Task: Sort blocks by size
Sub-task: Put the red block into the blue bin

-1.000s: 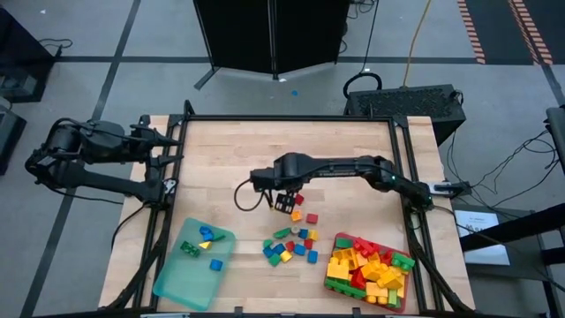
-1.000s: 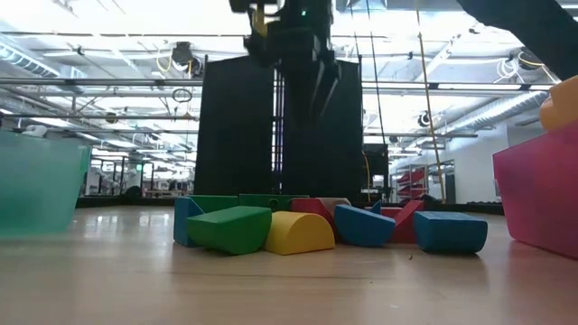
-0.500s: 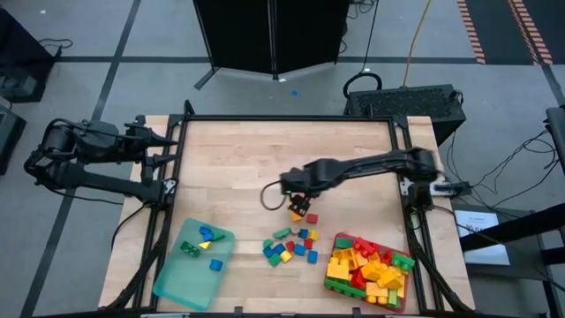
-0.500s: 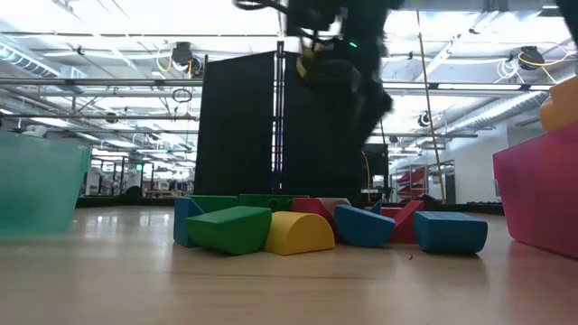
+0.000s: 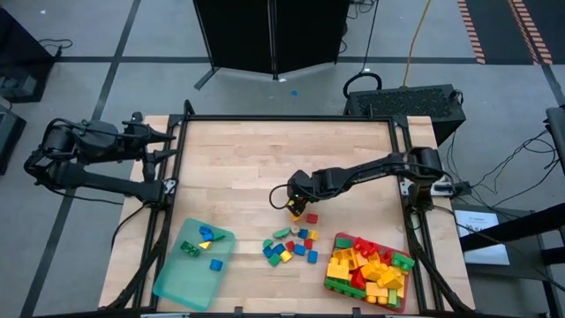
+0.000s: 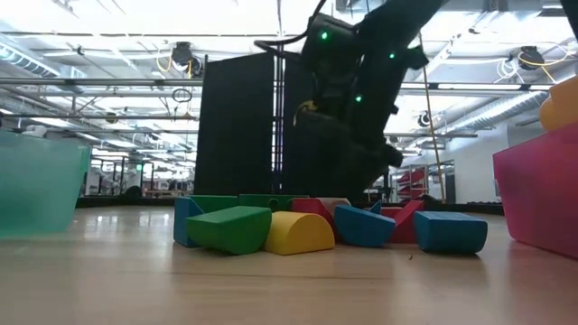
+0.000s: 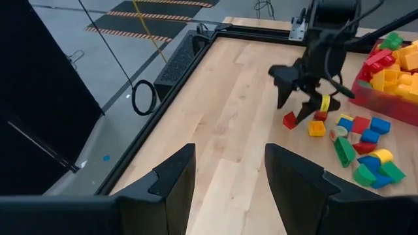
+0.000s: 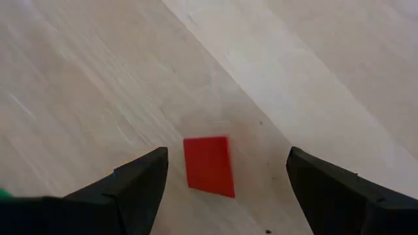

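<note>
Loose small blocks (image 5: 291, 246) in red, yellow, green and blue lie on the wooden table toward its near edge; the low view shows them as a row (image 6: 298, 226). My right gripper (image 5: 297, 208) hangs open, slanting down over the far end of this group. One small red block (image 8: 209, 166) lies flat on the wood just beyond its spread fingers and between them, untouched; the left wrist view shows it (image 7: 289, 120) below that gripper (image 7: 304, 98). My left gripper (image 5: 172, 137) waits open at the table's far left corner, with nothing between its fingers (image 7: 176, 186).
A red tray (image 5: 346, 238) heaped with larger blocks stands at the near right. At the near left, a translucent teal tray (image 5: 181, 283) holds a few small blocks. The middle and far part of the wooden table is bare.
My right gripper has come down from well above the table toward the loose blocks and shifted a little toward the table's right edge. It has rolled about its own axis and tipped steeper, and it has stayed open. No block has moved.
</note>
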### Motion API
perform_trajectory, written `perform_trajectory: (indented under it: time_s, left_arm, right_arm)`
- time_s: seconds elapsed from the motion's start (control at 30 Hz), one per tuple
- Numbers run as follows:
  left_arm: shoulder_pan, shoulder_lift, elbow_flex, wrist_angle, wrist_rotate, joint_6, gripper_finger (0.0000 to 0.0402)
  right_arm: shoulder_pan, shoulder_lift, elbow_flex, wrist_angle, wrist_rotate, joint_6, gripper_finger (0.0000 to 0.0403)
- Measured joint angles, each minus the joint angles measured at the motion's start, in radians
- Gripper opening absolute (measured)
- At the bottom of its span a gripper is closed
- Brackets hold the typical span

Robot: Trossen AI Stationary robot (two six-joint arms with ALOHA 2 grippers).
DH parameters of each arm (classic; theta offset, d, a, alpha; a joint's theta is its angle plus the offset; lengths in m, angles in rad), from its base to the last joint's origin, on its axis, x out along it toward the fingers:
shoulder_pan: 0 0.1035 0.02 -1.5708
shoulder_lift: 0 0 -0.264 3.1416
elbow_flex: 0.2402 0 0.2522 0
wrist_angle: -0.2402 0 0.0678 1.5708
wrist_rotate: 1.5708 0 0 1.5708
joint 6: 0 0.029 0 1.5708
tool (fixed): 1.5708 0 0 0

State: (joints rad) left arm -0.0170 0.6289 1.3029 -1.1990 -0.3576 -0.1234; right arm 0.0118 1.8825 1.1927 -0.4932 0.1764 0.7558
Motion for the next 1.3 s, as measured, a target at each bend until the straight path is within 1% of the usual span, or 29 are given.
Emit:
perform_trajectory:
  time_s: [0.1,0.17,0.23,0.3,0.43,0.63,0.73,0.83,1.0,1.13,1.3]
  left_arm:
    - [0.000,0.000,0.000,0.011,-0.003,-0.001,0.0187]
    - [0.000,0.000,0.000,0.009,-0.012,-0.001,0.0187]
    - [0.000,0.000,0.000,0.009,-0.015,-0.001,0.0187]
    - [0.000,0.000,0.000,0.009,-0.015,-0.002,0.0187]
    - [0.000,0.000,0.000,0.009,-0.015,-0.002,0.0187]
    - [0.000,0.000,0.000,0.009,-0.015,-0.002,0.0187]
    - [0.000,0.000,0.000,0.009,-0.016,-0.002,0.0187]
    - [0.000,0.000,0.000,0.009,-0.016,-0.002,0.0187]
    - [0.000,0.000,0.000,0.009,-0.018,-0.002,0.0187]
    - [0.000,0.000,0.000,0.009,-0.018,-0.002,0.0187]
    - [0.000,0.000,0.000,0.009,-0.018,-0.002,0.0187]
  right_arm:
    - [-0.001,0.032,0.002,0.036,-0.033,-0.009,0.0304]
    - [0.000,0.061,0.001,0.030,-0.045,-0.014,0.0300]
    - [0.005,0.071,0.003,0.031,-0.035,-0.012,0.0286]
    - [0.009,0.076,0.004,0.026,-0.033,-0.011,0.0262]
    - [0.009,0.081,0.004,0.013,-0.011,-0.018,0.0186]
    - [0.008,0.081,0.005,0.030,-0.019,-0.035,0.0035]
    - [0.009,0.082,0.017,0.034,-0.018,-0.040,0.0031]
    - [0.008,0.085,0.058,0.028,-0.019,-0.070,0.0026]
    - [0.001,0.094,0.167,0.004,-0.007,-0.143,0.0001]
    - [0.001,0.092,0.276,0.019,0.002,-0.204,0.0003]
    - [0.001,0.092,0.374,0.006,0.044,-0.258,0.0003]
